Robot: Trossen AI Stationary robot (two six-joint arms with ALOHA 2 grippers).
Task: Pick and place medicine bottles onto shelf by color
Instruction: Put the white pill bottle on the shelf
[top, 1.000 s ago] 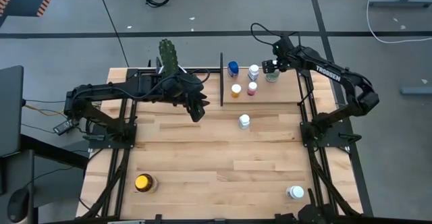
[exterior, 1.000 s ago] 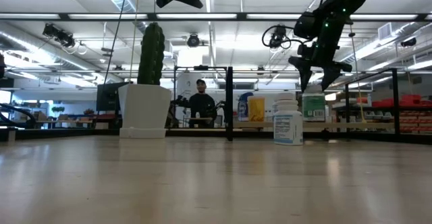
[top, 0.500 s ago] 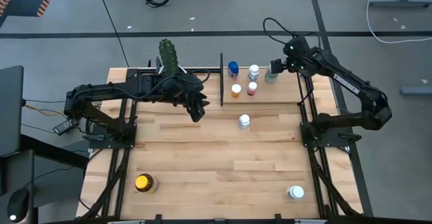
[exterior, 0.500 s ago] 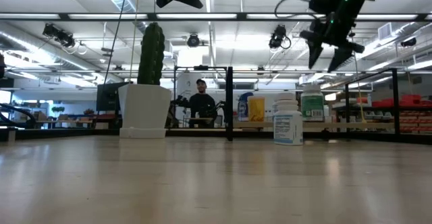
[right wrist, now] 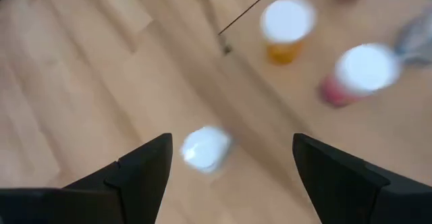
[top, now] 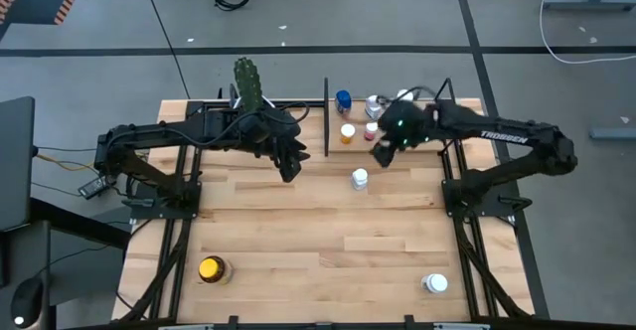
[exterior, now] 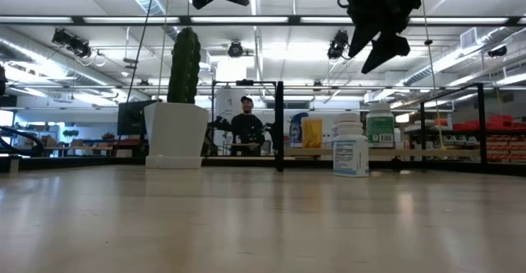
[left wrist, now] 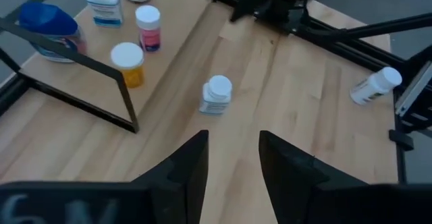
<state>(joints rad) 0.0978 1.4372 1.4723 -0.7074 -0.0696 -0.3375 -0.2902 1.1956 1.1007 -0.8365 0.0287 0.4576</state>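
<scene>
A white medicine bottle (top: 359,179) stands upright on its base on the tabletop, just near of the shelf (top: 354,147). My right gripper (top: 382,156) hangs open above and slightly far-right of it; in the right wrist view the bottle (right wrist: 206,148) shows between the spread fingers, well below them. On the shelf stand a blue (top: 343,99), a white (top: 373,104), an orange (top: 347,131) and a pink bottle (top: 370,129). My left gripper (top: 291,166) waits open and raised left of the shelf post, with nothing between its fingers (left wrist: 233,137).
A cactus in a white pot (top: 246,83) stands at the far edge. An amber bottle (top: 211,268) sits near the front left, and a white bottle (top: 434,283) stands near the front right. Black shelf posts (top: 326,116) rise between the two grippers.
My right gripper has swung from the shelf's far right end toward the table's left and near side, rising a little and rolling, and now hangs above the white bottle on the tabletop. It has stayed open. No bottle has moved.
</scene>
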